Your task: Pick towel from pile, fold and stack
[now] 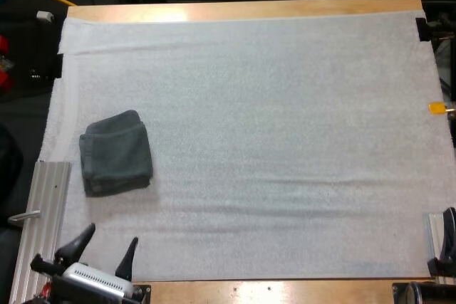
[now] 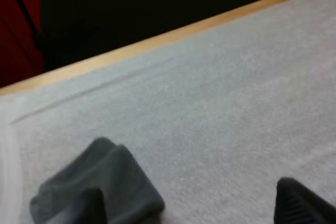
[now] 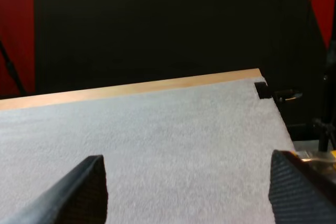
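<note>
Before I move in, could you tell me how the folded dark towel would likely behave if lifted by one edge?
Probably floppy: the folded towel has soft rounded layers, so lifted by one edge it would likely sag and unfold. It looks light for its bulk. Pushed, it may bunch rather than slide, since the white mat looks textured.

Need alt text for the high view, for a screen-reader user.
A folded dark grey-green towel lies on the left part of a white mat covering a wooden table. The left pincer, open, is at the mat's near left corner, apart from the towel.
</note>
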`<move>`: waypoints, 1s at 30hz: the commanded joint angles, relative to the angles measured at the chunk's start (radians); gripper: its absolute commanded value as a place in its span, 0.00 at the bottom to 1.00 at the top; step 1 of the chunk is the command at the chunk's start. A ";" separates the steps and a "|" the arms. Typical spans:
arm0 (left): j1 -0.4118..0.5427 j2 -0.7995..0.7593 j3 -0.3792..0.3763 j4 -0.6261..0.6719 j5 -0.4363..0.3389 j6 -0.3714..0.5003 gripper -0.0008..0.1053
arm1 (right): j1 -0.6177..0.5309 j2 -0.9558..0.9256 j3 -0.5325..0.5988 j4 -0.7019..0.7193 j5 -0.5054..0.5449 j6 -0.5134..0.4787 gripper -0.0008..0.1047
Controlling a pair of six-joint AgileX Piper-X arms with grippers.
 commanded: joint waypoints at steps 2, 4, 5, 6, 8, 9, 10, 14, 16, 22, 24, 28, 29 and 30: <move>0.001 -0.134 0.023 -0.078 -0.004 0.006 0.60 | -0.003 -0.039 0.040 -0.063 -0.002 -0.009 0.61; 0.001 -0.134 0.039 -0.109 -0.004 0.002 0.60 | -0.003 -0.037 0.070 -0.079 -0.002 -0.009 0.61; 0.001 -0.134 0.051 -0.125 -0.004 -0.003 0.60 | -0.003 -0.036 0.088 -0.084 -0.002 -0.009 0.61; 0.001 -0.134 0.063 -0.144 -0.006 -0.003 0.60 | -0.003 -0.036 0.104 -0.089 -0.002 -0.009 0.61; 0.001 -0.134 0.082 -0.169 -0.009 -0.003 0.60 | -0.003 -0.036 0.131 -0.089 -0.002 -0.009 0.61; 0.001 -0.134 0.097 -0.180 -0.011 -0.003 0.60 | -0.003 -0.036 0.146 -0.089 -0.002 -0.009 0.61; 0.001 -0.134 0.105 -0.188 -0.011 -0.003 0.60 | -0.003 -0.036 0.152 -0.089 -0.002 -0.009 0.61; 0.001 -0.134 0.162 -0.207 -0.011 -0.003 0.60 | -0.003 -0.036 0.192 -0.091 -0.002 -0.009 0.61; 0.001 -0.134 0.185 -0.206 -0.011 -0.003 0.60 | -0.003 -0.036 0.200 -0.091 -0.002 -0.009 0.61; 0.001 -0.134 0.245 -0.206 -0.011 -0.003 0.60 | -0.003 -0.036 0.225 -0.088 -0.002 -0.009 0.61; 0.001 -0.132 0.260 -0.206 -0.011 -0.003 0.60 | -0.003 -0.036 0.240 -0.088 -0.002 -0.009 0.61; 0.001 -0.132 0.272 -0.206 -0.011 -0.003 0.60 | -0.003 -0.036 0.268 -0.084 -0.002 -0.009 0.61; 0.001 -0.132 0.272 -0.206 -0.011 -0.003 0.60 | -0.003 -0.036 0.277 -0.079 -0.002 -0.004 0.61; 0.001 -0.132 0.272 -0.206 -0.011 -0.003 0.60 | -0.003 -0.036 0.283 -0.077 -0.002 0.002 0.61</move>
